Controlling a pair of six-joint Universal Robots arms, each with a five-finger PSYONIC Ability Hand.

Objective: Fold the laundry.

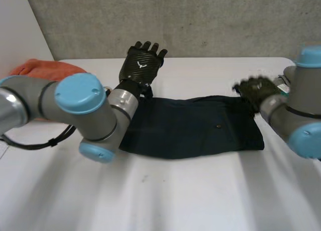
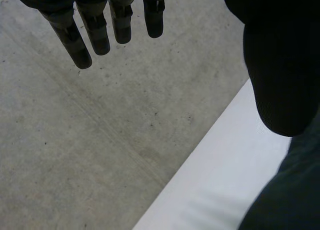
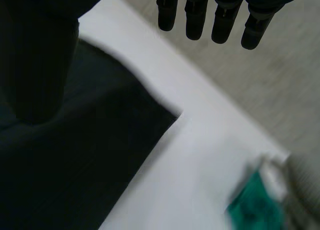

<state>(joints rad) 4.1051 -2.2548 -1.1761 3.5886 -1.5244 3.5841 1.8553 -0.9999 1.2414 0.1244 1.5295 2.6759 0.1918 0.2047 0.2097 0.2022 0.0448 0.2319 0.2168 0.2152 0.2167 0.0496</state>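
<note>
A dark navy garment [image 1: 190,126] lies folded into a long flat band across the middle of the white table [image 1: 200,191]. My left hand [image 1: 143,63] is raised just past the garment's far left corner, its fingers [image 2: 95,30] straight and its thumb [image 2: 280,65] apart from them, holding nothing. The garment [image 2: 292,200] shows below that thumb. My right hand [image 1: 256,90] hovers over the garment's far right corner. Its fingers [image 3: 215,15] are straight and empty, and a corner of the dark cloth [image 3: 75,165] lies under the palm.
An orange cloth [image 1: 47,70] is bunched at the table's far left, behind my left arm. A small green thing [image 3: 255,205] lies on the table to the right of the garment. A grey concrete wall [image 1: 200,20] stands behind the table's far edge.
</note>
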